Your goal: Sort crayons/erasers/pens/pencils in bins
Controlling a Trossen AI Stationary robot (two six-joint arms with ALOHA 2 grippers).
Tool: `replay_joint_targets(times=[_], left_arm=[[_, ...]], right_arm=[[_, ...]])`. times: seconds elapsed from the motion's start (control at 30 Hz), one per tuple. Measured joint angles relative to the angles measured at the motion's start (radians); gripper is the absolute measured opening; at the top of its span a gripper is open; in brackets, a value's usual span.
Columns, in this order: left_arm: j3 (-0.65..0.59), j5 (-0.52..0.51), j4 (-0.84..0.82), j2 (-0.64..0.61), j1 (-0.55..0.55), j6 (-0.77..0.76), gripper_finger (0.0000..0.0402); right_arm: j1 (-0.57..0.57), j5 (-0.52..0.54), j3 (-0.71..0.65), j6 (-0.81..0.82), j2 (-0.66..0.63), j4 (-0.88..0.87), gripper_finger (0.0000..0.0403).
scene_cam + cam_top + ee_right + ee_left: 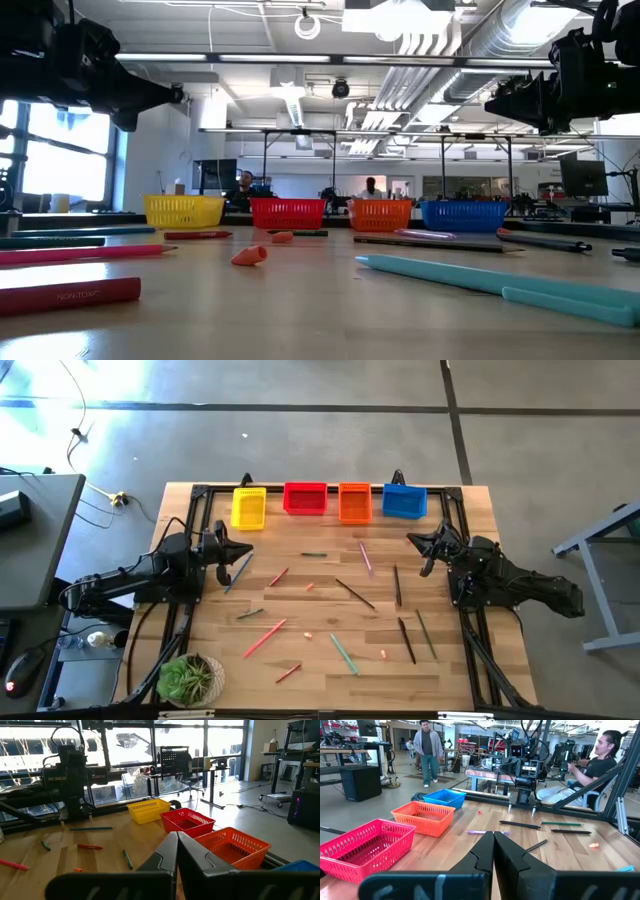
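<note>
Four bins stand in a row at the table's far edge: yellow (248,507), red (305,498), orange (355,502) and blue (404,500). All look empty. Thin sticks lie scattered over the table, among them a pink one (265,637), a teal one (344,652) and a dark one (355,594). Small orange-pink erasers (309,586) (307,634) (383,654) lie among them. My left gripper (250,550) hovers at the left, shut and empty, as the left wrist view (493,834) shows. My right gripper (410,540) hovers at the right, shut and empty, as the right wrist view (177,834) shows.
A potted green plant (190,678) stands at the near left corner. A dark metal frame (200,492) runs along the table's far edge and sides. People show in the room beyond: one seated (600,765) and one standing (427,750).
</note>
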Motion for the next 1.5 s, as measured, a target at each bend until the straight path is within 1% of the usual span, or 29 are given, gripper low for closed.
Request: replay_joint_targets(times=[0.63, 0.8, 0.97, 1.1, 1.17, 1.27, 1.4, 1.5], left_arm=[[0.0, 0.0, 0.005, 0.0, 0.0, 0.0, 0.0001], [0.0, 0.0, 0.052, 0.0, 0.0, -0.014, 0.0], [0.0, 0.0, 0.104, 0.0, 0.0, 0.01, 0.0], [0.0, -0.021, 0.137, 0.0, 0.0, 0.01, 0.0001], [0.0, 0.003, 0.151, 0.002, 0.0, 0.023, 0.0], [0.0, 0.027, 0.154, 0.025, -0.001, 0.037, 0.0], [0.004, -0.004, 0.157, 0.092, 0.0, 0.048, 0.0], [0.035, -0.033, 0.157, 0.171, -0.001, 0.048, 0.0]], right_arm=[[0.0, 0.0, 0.0, 0.0, 0.0, 0.0, 0.0], [0.0, 0.0, 0.0, 0.0, 0.0, 0.0, 0.0], [0.0, 0.0, 0.0, 0.0, 0.0, 0.0, 0.0], [0.0, 0.0, 0.0, 0.0, 0.0, 0.0, 0.0], [0.0, 0.0, 0.0, 0.0, 0.0, 0.0, 0.0], [0.0, 0.0, 0.0, 0.0, 0.0, 0.0, 0.0], [0.0, 0.0, 0.0, 0.0, 0.0, 0.0, 0.0], [0.0, 0.0, 0.0, 0.0, 0.0, 0.0, 0.0]])
